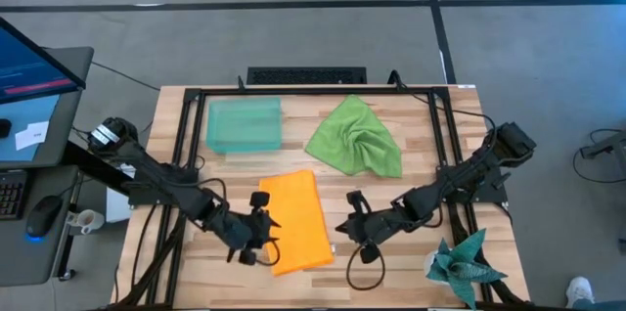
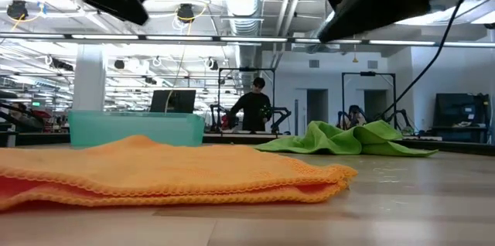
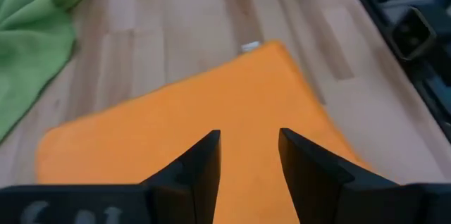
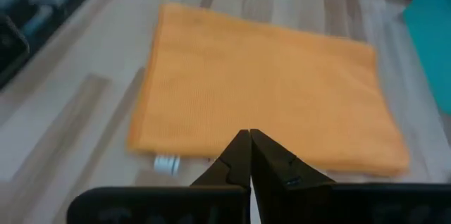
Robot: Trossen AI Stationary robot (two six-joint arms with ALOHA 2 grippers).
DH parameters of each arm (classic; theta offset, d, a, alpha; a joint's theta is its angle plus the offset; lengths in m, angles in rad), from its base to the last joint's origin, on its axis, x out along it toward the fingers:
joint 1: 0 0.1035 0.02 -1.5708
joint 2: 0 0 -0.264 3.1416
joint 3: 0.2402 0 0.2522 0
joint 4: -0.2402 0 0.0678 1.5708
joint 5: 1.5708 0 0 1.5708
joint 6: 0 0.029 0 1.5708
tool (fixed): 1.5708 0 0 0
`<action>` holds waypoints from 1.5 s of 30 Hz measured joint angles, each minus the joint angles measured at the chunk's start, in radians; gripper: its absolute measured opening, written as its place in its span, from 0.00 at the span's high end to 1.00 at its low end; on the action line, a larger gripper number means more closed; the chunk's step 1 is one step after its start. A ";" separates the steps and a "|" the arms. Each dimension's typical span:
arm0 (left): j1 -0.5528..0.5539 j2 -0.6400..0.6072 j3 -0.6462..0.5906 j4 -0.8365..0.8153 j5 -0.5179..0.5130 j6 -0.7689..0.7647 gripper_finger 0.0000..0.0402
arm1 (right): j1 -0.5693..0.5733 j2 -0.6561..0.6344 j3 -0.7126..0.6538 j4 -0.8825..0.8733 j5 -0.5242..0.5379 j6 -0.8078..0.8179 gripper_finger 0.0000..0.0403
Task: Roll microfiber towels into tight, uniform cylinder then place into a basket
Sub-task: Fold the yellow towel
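The orange towel (image 1: 293, 221) lies flat near the table's front middle, folded into a long rectangle; the low view (image 2: 155, 172) shows two layers. The lime green towel (image 1: 357, 138) lies crumpled at the far right of middle. The mint-green basket (image 1: 244, 124) stands at the far left of middle. My left gripper (image 1: 262, 228) is open at the orange towel's left edge, its fingers above the cloth (image 3: 250, 143). My right gripper (image 1: 344, 228) is shut and empty just right of the towel (image 4: 249, 136).
A dark teal spiky cloth (image 1: 465, 262) lies at the table's near right corner. A black frame (image 1: 313, 91) runs along the table's far and side edges. Bare wood shows between the orange towel and the basket. A person (image 2: 253, 107) stands in the room beyond.
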 joint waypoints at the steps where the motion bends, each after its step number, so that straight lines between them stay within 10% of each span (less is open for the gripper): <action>1: -0.011 0.000 0.000 0.000 -0.002 -0.002 0.66 | 0.000 0.000 0.000 0.010 0.000 0.000 0.93; 45: -0.112 0.347 0.077 0.110 0.181 -0.105 0.53 | 0.005 0.130 0.001 0.084 -0.162 -0.002 0.54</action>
